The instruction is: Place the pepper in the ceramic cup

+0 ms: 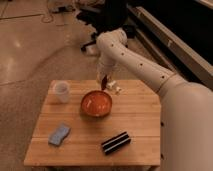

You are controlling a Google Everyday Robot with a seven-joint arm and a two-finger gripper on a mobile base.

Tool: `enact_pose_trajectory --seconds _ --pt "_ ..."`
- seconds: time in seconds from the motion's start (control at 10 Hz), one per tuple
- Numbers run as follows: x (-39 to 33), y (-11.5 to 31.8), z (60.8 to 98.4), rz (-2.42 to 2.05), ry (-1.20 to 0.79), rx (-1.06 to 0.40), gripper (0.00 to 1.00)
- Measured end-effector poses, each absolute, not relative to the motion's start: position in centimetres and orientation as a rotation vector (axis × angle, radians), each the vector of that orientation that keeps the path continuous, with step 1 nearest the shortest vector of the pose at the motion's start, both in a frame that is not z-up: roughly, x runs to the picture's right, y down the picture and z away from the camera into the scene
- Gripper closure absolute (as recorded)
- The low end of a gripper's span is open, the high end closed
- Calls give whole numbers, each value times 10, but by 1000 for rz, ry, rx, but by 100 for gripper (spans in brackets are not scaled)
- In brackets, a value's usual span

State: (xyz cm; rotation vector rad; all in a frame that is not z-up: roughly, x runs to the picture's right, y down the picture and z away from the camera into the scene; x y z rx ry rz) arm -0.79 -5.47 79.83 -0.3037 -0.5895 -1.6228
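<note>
My gripper [103, 78] hangs from the white arm over the far edge of the wooden table [140, 120], just behind the back rim of the orange-red bowl [96, 104]. It is shut on the pepper [103, 83], a slim dark red piece that points down from the fingers, above the table. The ceramic cup [61, 92] stands upright near the table's far left corner, well to the left of the gripper and apart from the bowl.
A blue sponge [59, 135] lies at the front left. A black oblong object [116, 142] lies at the front middle. A small white object [116, 88] sits right of the gripper. Office chair bases stand on the floor behind.
</note>
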Motion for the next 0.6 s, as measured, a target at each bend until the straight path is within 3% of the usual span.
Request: enact_pose_trajectory --seconds 0.2,0.6 --pt "-22 -55 812 -1634 -612 -294 71" --pt "-10 -58 803 -1639 -597 -279 71"
